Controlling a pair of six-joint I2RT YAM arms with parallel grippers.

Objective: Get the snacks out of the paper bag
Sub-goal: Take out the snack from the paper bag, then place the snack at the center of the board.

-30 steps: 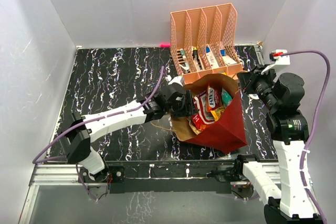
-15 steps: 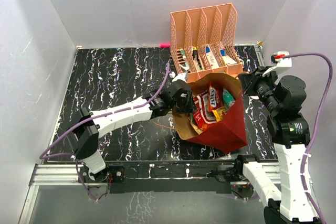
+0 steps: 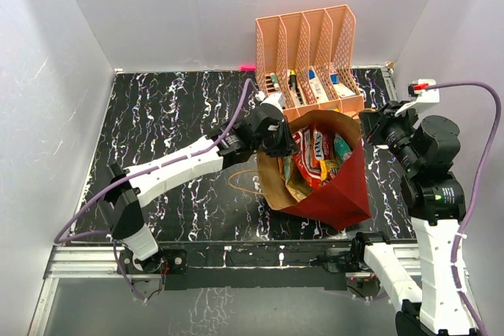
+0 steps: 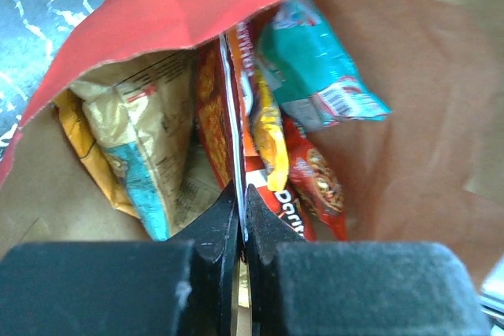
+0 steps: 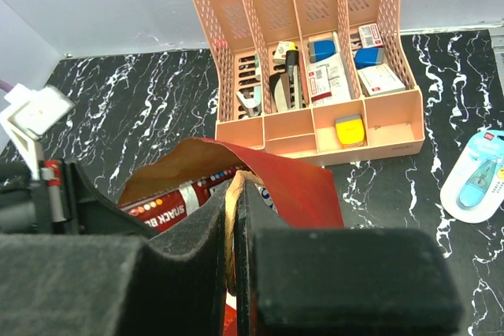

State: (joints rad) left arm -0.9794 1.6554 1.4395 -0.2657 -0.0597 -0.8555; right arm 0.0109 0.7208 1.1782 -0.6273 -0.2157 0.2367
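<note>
The dark red paper bag (image 3: 339,186) lies tilted at centre right, its kraft-brown mouth open toward the left. Inside are several snacks: a red packet (image 3: 305,153), a teal one (image 3: 340,147) and a gold one (image 3: 295,186). My left gripper (image 3: 287,141) is at the mouth, shut on the thin edge of the red-orange packet (image 4: 224,108). The left wrist view (image 4: 240,194) also shows the teal packet (image 4: 315,68) and the gold packet (image 4: 150,131). My right gripper (image 3: 368,125) is shut on the bag's right twine handle, which it holds up, and shows in the right wrist view (image 5: 235,190).
A peach mesh file organizer (image 3: 307,60) with pens and small items stands right behind the bag. A small light-blue tag-like object (image 5: 476,175) lies on the black marbled table (image 3: 173,116) at the far right. A twine handle loop (image 3: 244,182) trails left of the bag.
My left gripper has moved back and a little right along the bag's mouth, tipping the red packet up with it. The right gripper keeps its hold on the handle.
</note>
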